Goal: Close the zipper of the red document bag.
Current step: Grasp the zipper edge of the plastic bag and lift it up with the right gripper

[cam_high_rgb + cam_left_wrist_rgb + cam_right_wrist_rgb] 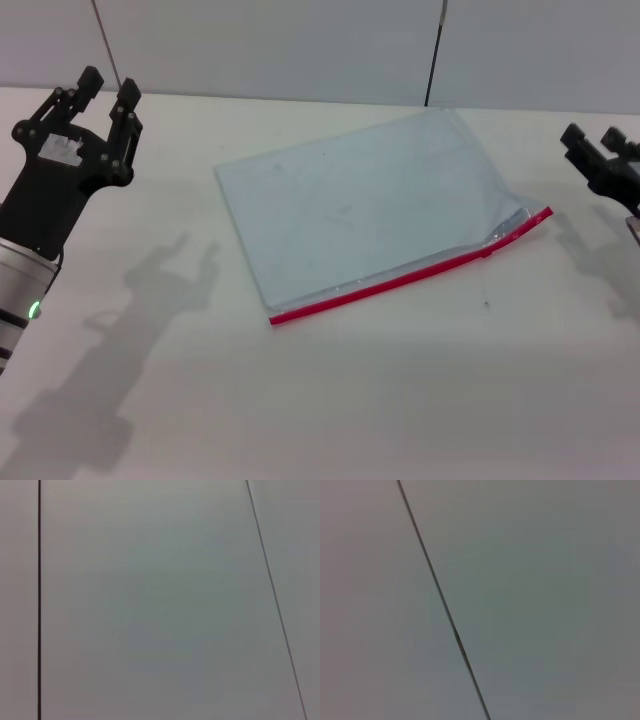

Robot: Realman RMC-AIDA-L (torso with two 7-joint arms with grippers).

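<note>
The document bag (pixel 370 205), a flat translucent pale blue pouch, lies at an angle in the middle of the white table in the head view. Its zipper (pixel 400 281), a thin red strip, runs along the long edge nearest me; near its right end the pouch gapes slightly around a small slider (pixel 489 248). My left gripper (pixel 108 88) hovers open at the far left, well away from the bag, fingers pointing away from me. My right gripper (pixel 598 142) is at the right edge, right of the bag's corner. Both wrist views show only grey wall panels.
The white table (pixel 330 400) spreads around the bag, with the arms' shadows on it. Grey wall panels with dark seams (pixel 435 50) stand behind the table's far edge.
</note>
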